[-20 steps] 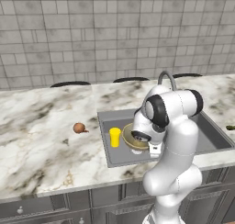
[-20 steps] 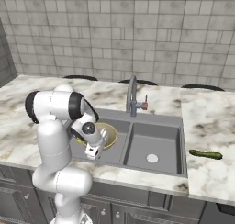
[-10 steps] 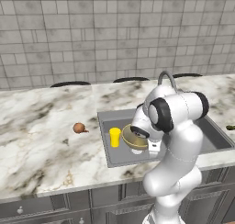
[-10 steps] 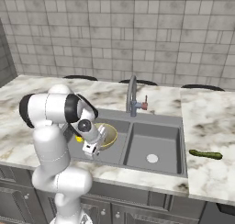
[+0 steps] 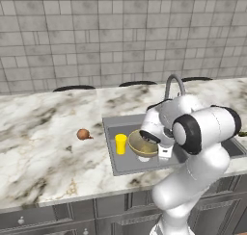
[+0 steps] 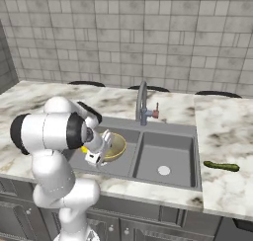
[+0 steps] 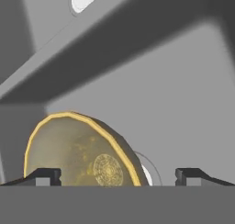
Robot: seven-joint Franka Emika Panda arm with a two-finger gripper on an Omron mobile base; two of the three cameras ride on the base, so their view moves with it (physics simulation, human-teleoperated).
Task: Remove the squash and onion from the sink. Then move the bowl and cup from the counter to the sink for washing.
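The olive-gold bowl (image 5: pixel 141 143) sits in the left basin of the grey sink (image 5: pixel 126 167), with the yellow cup (image 5: pixel 120 143) upright just left of it. My gripper (image 5: pixel 162 150) hangs open right of and above the bowl (image 7: pixel 75 153), holding nothing; its fingertips (image 7: pixel 44 176) stand wide apart. From the right base view the gripper (image 6: pixel 98 156) is at the near rim of the bowl (image 6: pixel 115 145). The onion (image 5: pixel 83 134) lies on the counter left of the sink. The squash (image 6: pixel 221 166) lies on the counter right of the sink (image 6: pixel 163 183).
The gooseneck faucet (image 6: pixel 142 103) rises behind the divider between the basins. The right basin holds a white drain hole (image 6: pixel 163 170). A tiled wall closes off the back of the marble counter (image 5: pixel 43 147).
My arm's elbow has sunk and come toward the front of the sink, and the hand has drawn slightly away from the bowl. Bowl and cup stay put in the basin.
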